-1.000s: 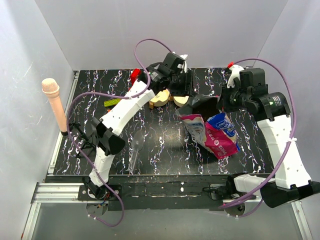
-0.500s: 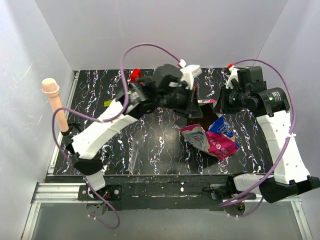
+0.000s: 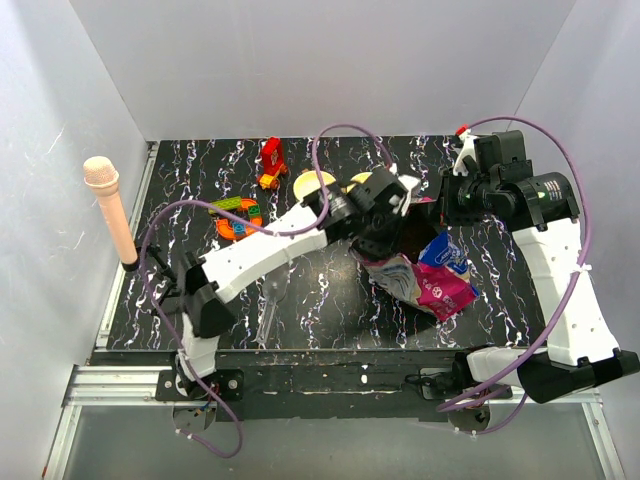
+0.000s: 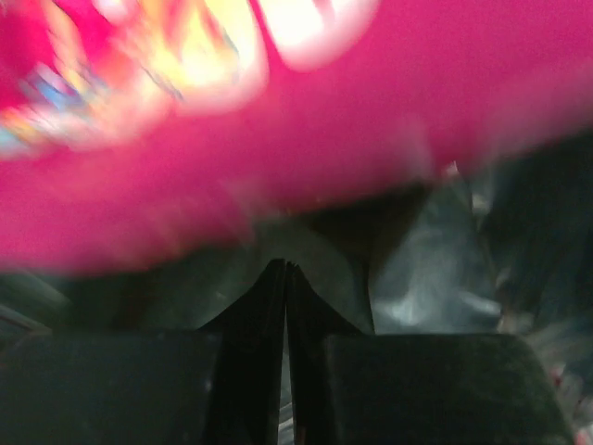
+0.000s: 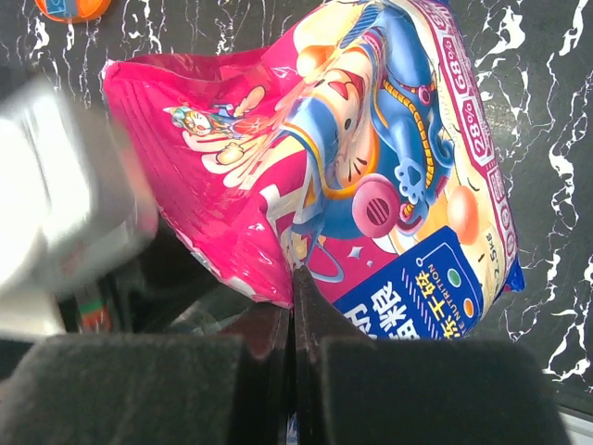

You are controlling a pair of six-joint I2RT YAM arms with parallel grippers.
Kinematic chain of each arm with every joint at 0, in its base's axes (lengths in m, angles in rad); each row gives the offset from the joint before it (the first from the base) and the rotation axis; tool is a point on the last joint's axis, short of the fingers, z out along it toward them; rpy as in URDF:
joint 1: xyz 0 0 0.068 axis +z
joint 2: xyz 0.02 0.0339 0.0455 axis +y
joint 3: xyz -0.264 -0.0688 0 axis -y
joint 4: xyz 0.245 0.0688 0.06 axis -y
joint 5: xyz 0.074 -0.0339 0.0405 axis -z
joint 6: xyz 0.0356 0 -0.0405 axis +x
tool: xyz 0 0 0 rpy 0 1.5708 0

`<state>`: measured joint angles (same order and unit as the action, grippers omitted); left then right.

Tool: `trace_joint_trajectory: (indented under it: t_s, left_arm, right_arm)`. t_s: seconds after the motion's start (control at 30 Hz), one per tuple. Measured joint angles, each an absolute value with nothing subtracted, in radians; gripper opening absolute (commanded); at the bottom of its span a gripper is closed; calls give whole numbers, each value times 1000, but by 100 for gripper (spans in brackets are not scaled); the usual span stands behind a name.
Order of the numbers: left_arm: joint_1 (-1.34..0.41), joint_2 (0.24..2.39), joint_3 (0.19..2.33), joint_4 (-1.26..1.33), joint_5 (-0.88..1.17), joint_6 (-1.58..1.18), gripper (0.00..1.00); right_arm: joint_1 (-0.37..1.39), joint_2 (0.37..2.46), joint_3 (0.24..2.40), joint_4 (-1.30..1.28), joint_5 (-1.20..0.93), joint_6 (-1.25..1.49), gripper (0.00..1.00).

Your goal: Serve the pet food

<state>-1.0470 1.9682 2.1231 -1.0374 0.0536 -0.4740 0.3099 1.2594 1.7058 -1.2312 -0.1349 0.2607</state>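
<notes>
The pet food bag [image 3: 437, 283], glossy magenta and blue with a cartoon print, lies right of centre on the black marbled table [image 3: 330, 290]. The pet food itself is hidden inside it. My right gripper [image 3: 441, 206] is shut on the bag's upper edge; the right wrist view shows its fingertips [image 5: 295, 274] pinching the magenta film of the bag [image 5: 371, 158]. My left gripper [image 3: 391, 231] reaches in from the left to the bag's other top edge. Its jaws [image 4: 284, 268] are pressed together against the bag [image 4: 278, 120], which fills the blurred left wrist view.
Two pale round bowls [image 3: 313, 183] [image 3: 360, 180] sit behind the bag. A clear plastic scoop [image 3: 270, 298] lies near the front left. Colourful toy blocks [image 3: 238, 218] and a red toy [image 3: 270, 160] are at the back left. A pink microphone [image 3: 108, 205] stands at the left edge.
My left arm swung from over the bowls at the back to the bag's left edge and its jaws closed there. The right gripper kept its hold on the bag.
</notes>
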Motion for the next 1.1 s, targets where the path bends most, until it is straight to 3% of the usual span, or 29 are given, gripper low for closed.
trace_joint_trajectory:
  t_s: [0.13, 0.27, 0.37, 0.53, 0.7, 0.9, 1.1]
  left_arm:
    - [-1116, 1768, 1810, -924, 116, -450, 0]
    - [-1159, 1596, 1647, -859, 134, -442, 0]
    - [-1161, 1539, 1628, -863, 127, -444, 1]
    - [-1153, 1562, 1768, -911, 20, -473, 16]
    - [-1082, 1490, 1778, -928, -129, -604, 18]
    - [-732, 1313, 1514, -923, -46, -809, 7]
    - [-699, 1550, 1409, -846, 173, -902, 2]
  right_arm:
    - [310, 1266, 1706, -1231, -131, 268, 1]
    - [314, 1279, 1707, -1232, -157, 284, 1]
    - [314, 1277, 1704, -1231, -167, 282, 1]
    - [314, 1240, 1641, -1188, -237, 263, 1]
    - [314, 1195, 1577, -1142, -321, 231, 1]
    - [314, 1189, 1559, -1132, -365, 201, 1]
    - [315, 1189, 1565, -1135, -346, 210, 1]
